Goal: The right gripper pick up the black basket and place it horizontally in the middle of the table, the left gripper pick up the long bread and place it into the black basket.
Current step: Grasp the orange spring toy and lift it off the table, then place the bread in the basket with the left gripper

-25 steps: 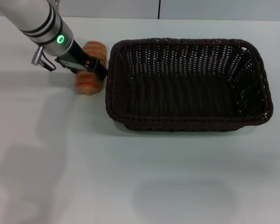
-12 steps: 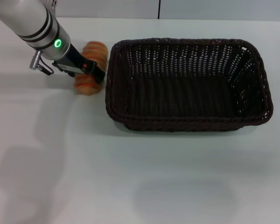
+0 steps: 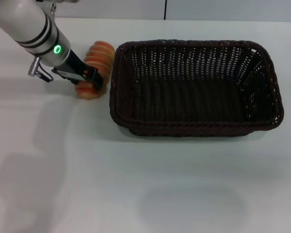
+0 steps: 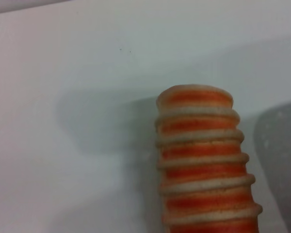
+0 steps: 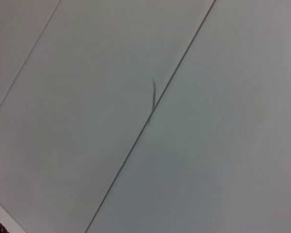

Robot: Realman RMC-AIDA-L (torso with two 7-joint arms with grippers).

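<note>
The left hand (image 3: 93, 79) is starting to close on the long bread (image 3: 94, 63) at its near end, just beside the left end of the black basket (image 3: 194, 87). The basket lies lengthwise on the white tabletop (image 3: 136, 184), with nothing in it. The right hand shows in no view.

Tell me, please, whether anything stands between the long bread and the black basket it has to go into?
Only the black basket's own near wall stands between. The long bread lies on the table just outside it, with the left tool at the bread. The bread would probably have to be lifted over that rim.
</note>
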